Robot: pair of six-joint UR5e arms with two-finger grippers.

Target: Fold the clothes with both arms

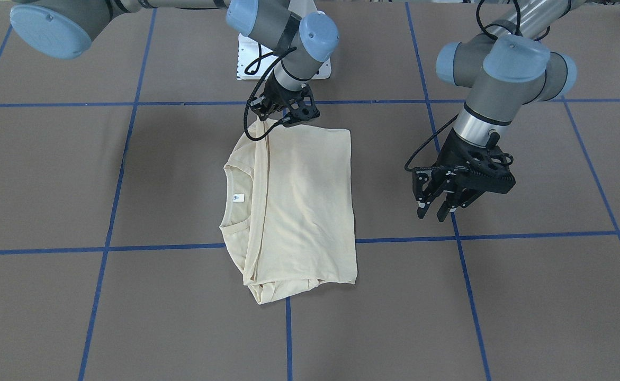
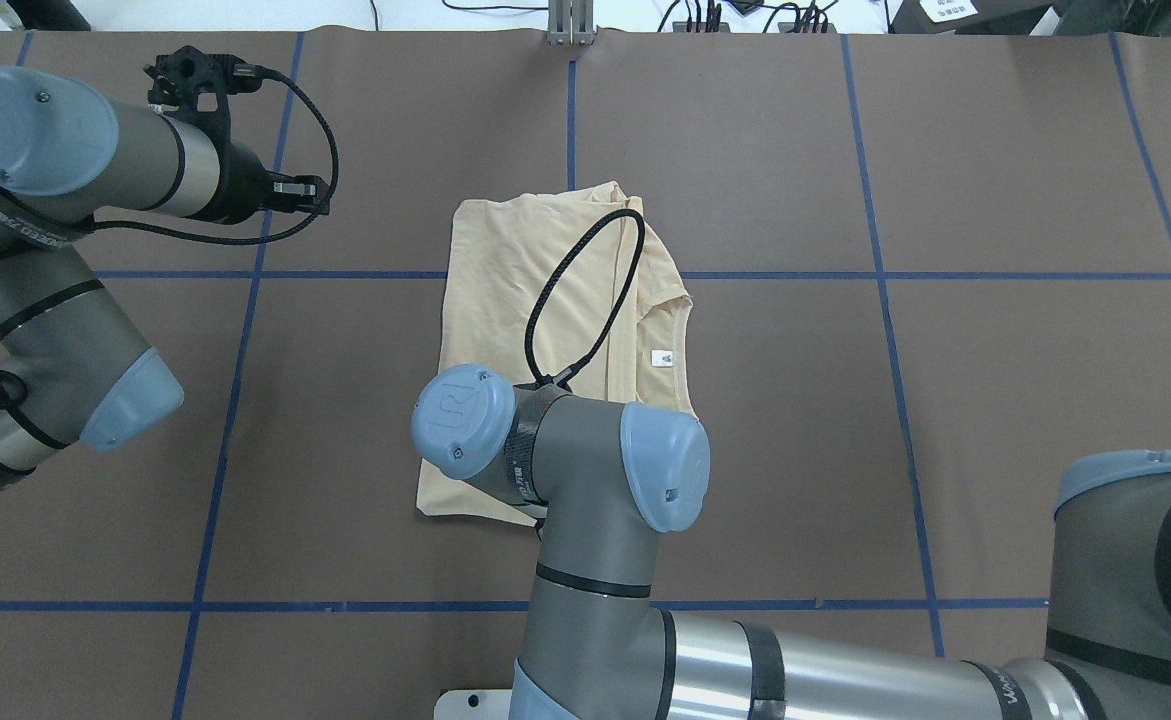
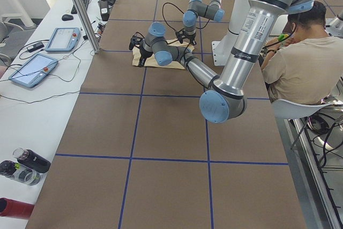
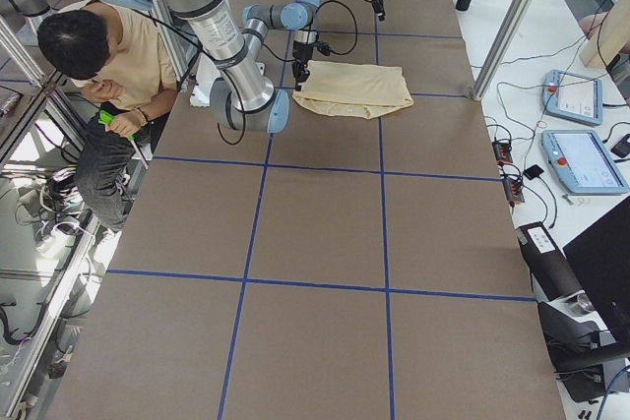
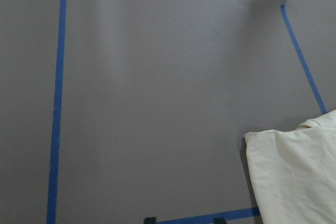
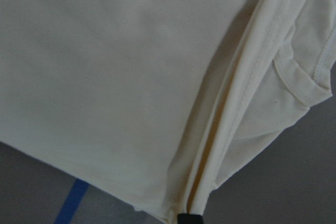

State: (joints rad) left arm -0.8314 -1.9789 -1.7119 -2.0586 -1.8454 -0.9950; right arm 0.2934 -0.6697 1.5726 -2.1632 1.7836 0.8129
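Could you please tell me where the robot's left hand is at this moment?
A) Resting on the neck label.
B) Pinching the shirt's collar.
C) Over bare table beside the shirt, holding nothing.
C: the left hand hangs open over the bare table, apart from the shirt, with nothing in it.

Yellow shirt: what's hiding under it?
Brown table cover and a blue tape line run under the shirt. Its folded layers hide whatever else lies beneath.
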